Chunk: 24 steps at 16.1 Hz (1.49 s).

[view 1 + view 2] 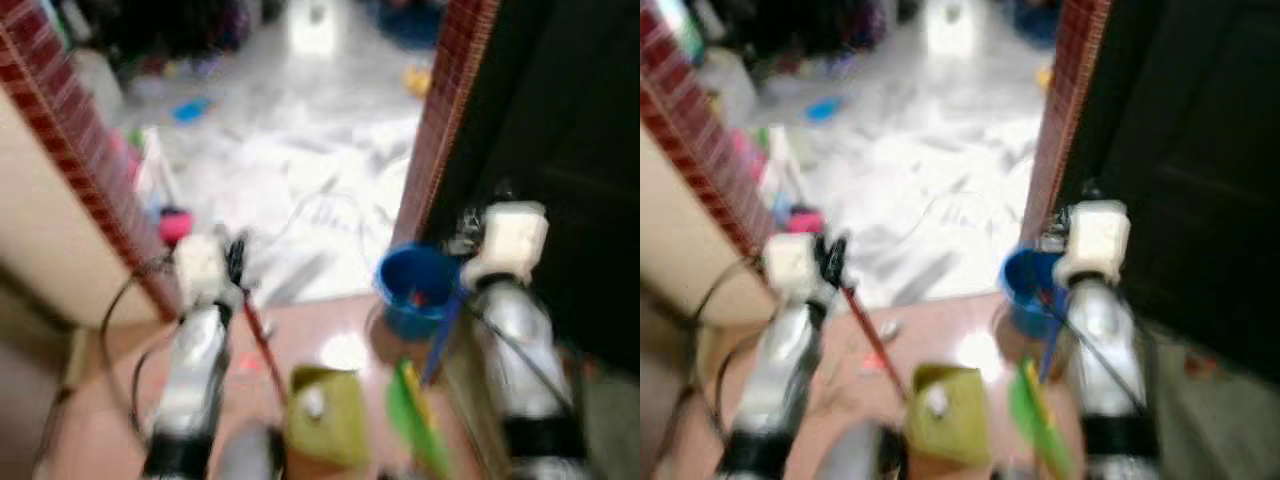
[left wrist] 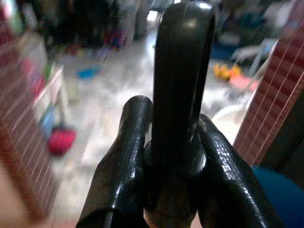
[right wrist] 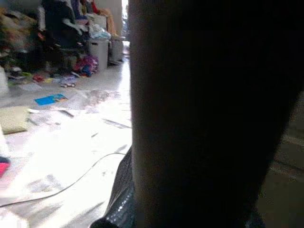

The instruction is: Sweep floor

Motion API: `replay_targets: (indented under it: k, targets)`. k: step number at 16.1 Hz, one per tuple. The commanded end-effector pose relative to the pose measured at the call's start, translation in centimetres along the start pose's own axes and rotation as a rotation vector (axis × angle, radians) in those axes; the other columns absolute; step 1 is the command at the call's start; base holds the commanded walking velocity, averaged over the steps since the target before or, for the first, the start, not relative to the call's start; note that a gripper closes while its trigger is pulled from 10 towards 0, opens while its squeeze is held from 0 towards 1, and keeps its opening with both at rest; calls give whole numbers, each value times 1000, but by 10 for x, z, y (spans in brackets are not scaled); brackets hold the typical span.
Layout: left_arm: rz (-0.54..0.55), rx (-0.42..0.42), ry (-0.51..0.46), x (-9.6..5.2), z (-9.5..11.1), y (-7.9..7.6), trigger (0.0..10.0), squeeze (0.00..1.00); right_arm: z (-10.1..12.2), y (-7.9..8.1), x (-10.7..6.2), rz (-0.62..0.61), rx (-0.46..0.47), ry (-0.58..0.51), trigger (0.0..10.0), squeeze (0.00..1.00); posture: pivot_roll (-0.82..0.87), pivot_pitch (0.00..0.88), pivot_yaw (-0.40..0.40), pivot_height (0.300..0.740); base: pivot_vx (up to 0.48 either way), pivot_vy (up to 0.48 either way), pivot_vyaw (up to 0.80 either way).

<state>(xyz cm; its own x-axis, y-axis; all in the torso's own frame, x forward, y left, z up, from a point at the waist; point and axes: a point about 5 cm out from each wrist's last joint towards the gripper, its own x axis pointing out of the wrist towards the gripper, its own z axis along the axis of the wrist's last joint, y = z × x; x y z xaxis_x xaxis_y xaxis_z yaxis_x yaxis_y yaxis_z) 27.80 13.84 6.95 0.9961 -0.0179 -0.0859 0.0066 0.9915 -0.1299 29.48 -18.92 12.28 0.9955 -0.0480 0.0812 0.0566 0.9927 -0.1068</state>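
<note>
My left gripper (image 1: 237, 262) is shut on the black looped top of a dustpan handle (image 2: 180, 71). The red handle (image 1: 262, 345) slants down to an olive-green dustpan (image 1: 325, 412) on the brown floor close in front of me. My right gripper (image 1: 468, 228) is held up at the right, by the dark door. A blue handle (image 1: 442, 335) runs from under it down to a bright green broom head (image 1: 415, 415). In the right wrist view a wide dark shape stands right against a black finger (image 3: 122, 202), so the gripper looks shut on that handle. Everything is blurred.
A blue bucket (image 1: 415, 285) with something red inside stands in the doorway. Red-brick door jambs (image 1: 445, 110) rise on both sides, with a dark door (image 1: 570, 150) on the right. Beyond lies a white floor (image 1: 300, 130) with a thin cable (image 1: 310, 205), a pink object (image 1: 175, 225) and scattered clutter.
</note>
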Motion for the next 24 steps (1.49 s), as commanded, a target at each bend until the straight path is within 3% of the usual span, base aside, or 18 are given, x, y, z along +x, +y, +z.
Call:
replay_targets:
  k: [1,7,10,15,18,21,24]
  targets:
    - [-13,17,-93,10,24,-1,10000,0,9,2,4,-4,20,-37,10000,0,-88,0,53,740,0,0,0]
    - [58,6,-176,18,47,10,10000,0,7,-4,4,-25,-5,-29,10000,0,-89,0,55,740,0,0,-515]
    - [88,-82,-198,23,59,14,10000,0,2,-8,4,-30,-40,-13,10000,0,-86,0,52,740,0,0,-756]
    - [150,-187,-337,32,107,28,10000,0,-7,-11,3,-30,-72,23,10000,0,-82,0,47,740,0,0,-114]
    - [127,-232,-435,34,142,27,10000,0,-11,-11,2,-24,-83,32,10000,0,-82,0,49,740,0,0,0]
    - [120,-232,-457,33,153,27,10000,0,-15,-11,1,-24,-88,42,10000,0,-79,0,52,740,0,0,0]
    - [164,-198,-469,32,158,38,10000,0,-15,-10,1,-19,-86,43,10000,0,-79,0,53,740,0,0,0]
